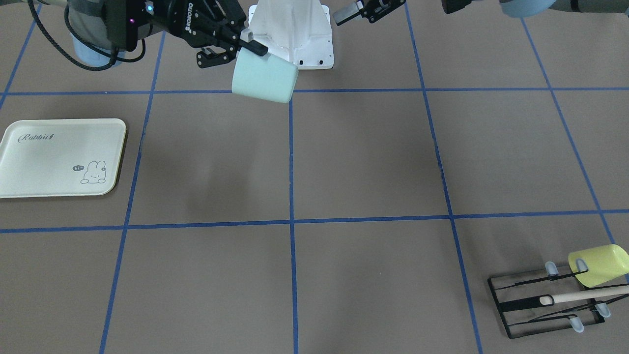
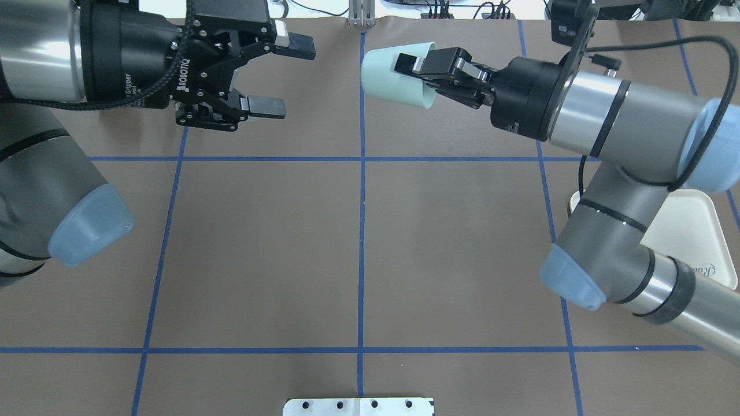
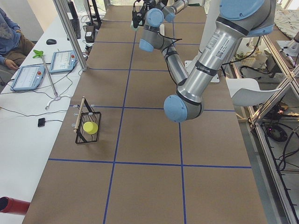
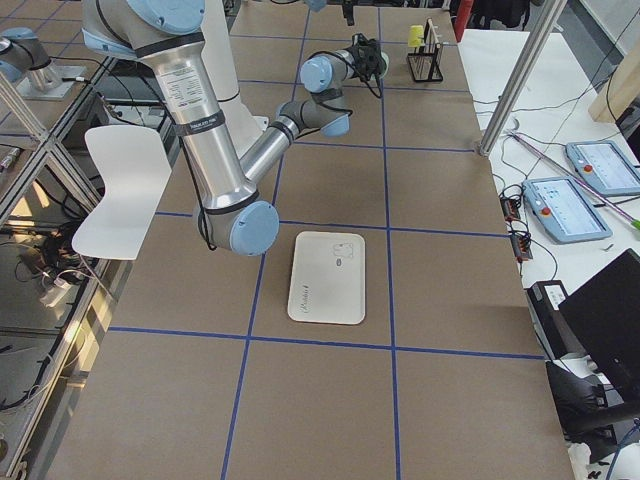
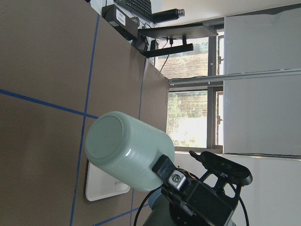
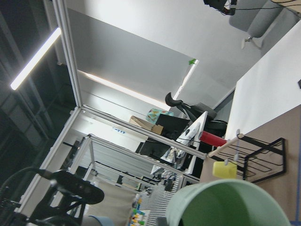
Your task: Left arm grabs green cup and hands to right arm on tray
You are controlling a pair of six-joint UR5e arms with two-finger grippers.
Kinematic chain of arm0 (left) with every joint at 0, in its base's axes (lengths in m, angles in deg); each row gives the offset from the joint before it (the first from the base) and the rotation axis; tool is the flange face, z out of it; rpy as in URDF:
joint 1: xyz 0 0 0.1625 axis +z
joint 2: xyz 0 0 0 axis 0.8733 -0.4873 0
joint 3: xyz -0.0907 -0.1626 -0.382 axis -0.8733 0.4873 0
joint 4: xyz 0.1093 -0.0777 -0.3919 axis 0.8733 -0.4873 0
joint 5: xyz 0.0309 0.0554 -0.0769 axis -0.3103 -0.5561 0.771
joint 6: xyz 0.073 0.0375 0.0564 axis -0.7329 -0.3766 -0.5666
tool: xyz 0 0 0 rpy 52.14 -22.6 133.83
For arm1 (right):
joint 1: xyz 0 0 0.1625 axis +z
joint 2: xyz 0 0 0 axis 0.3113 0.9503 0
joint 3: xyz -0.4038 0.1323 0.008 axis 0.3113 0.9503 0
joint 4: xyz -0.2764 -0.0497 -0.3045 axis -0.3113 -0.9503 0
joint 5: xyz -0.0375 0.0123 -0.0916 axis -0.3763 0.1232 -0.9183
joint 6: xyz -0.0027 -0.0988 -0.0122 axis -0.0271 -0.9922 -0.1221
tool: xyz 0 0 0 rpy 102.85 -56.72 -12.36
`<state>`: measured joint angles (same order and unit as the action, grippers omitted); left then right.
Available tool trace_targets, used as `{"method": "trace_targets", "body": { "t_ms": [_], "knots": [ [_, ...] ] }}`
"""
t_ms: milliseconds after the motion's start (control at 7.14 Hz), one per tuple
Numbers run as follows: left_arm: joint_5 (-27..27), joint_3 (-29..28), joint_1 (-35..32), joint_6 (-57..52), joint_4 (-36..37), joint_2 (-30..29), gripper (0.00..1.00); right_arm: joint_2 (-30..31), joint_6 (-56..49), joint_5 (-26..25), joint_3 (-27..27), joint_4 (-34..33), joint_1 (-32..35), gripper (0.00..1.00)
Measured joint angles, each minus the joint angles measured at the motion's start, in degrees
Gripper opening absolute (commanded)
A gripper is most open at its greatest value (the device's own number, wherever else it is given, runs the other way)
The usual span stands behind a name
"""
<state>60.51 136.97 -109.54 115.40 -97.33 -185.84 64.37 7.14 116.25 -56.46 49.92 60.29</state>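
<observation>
Soft, even light from above fills the room views. The brown tabletop [image 1: 368,157] carries only a faint, smeared shadow beneath the right pincer [image 2: 411,72]. In the left wrist view the window [image 5: 190,117] behind that pincer is bright, and a small glint sits on the green cup [image 5: 129,150]. The right wrist view is dim, with a strip lamp [image 6: 35,59] glowing up-left of the pincer's cup, whose near rim is blurred.

Two robot arms, the left arm [image 2: 34,173] and the right arm [image 2: 624,115], work one table [image 1: 368,157] holding two cups: one green cup [image 1: 264,77] at 12 o'clock and one yellow-green cup [image 1: 599,264] at 4 o'clock, plus one tray [image 1: 49,162] at 9 o'clock and one wire rack [image 1: 521,304] at 5 o'clock.
</observation>
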Motion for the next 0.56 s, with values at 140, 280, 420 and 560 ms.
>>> {"method": "trace_targets", "body": {
  "t_ms": [140,280,420,560],
  "knots": [
    [0.0,-1.7,-0.1,-3.4,0.2,0.7,1.0,0.1,-2.5,4.2,0.0,-6.5,3.1,0.0],
    [-0.1,-3.5,-0.2,-7.8,0.3,1.9,1.0,0.2,-5.9,8.2,0.0,-13.1,5.7,0.0],
    [-0.1,-5.3,-0.5,-12.7,0.3,3.6,1.0,0.6,-10.2,11.9,-0.2,-19.7,8.4,0.0],
    [-0.1,-7.1,-1.5,-17.5,0.6,5.7,1.0,1.9,-14.9,14.6,-0.4,-25.5,10.9,0.0]
  ]
}}
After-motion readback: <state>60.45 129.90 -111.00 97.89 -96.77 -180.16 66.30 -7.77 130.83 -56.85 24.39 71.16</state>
